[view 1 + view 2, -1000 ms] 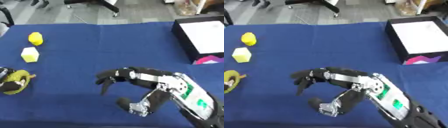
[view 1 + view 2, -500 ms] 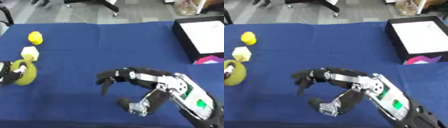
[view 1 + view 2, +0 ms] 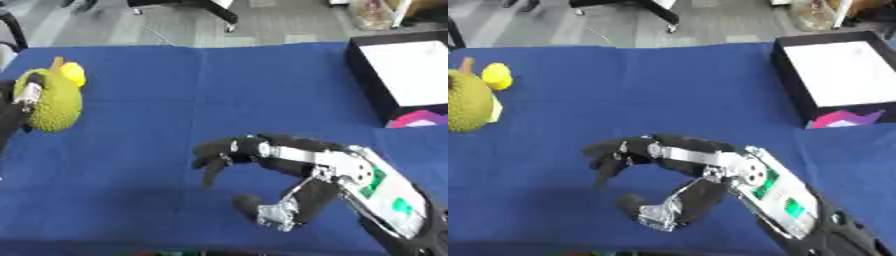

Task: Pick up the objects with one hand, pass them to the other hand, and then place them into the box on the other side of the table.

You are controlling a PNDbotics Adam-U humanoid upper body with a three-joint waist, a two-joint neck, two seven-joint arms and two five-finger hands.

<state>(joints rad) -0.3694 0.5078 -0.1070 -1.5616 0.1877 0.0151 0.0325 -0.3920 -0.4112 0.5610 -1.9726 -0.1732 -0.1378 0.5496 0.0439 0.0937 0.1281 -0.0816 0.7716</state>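
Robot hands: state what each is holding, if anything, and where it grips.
The left hand holds the green spiky fruit by its left side. The right hand holds nothing.

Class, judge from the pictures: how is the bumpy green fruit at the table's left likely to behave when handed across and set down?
The green fruit looks rounded, so it may roll once set down. Its bumpy skin probably resists slipping. It keeps its shape in the left hand, so it seems stiff.

Grey floor (image 3: 289, 22), chair base (image 3: 188, 6) prob., blue table (image 3: 219, 100)
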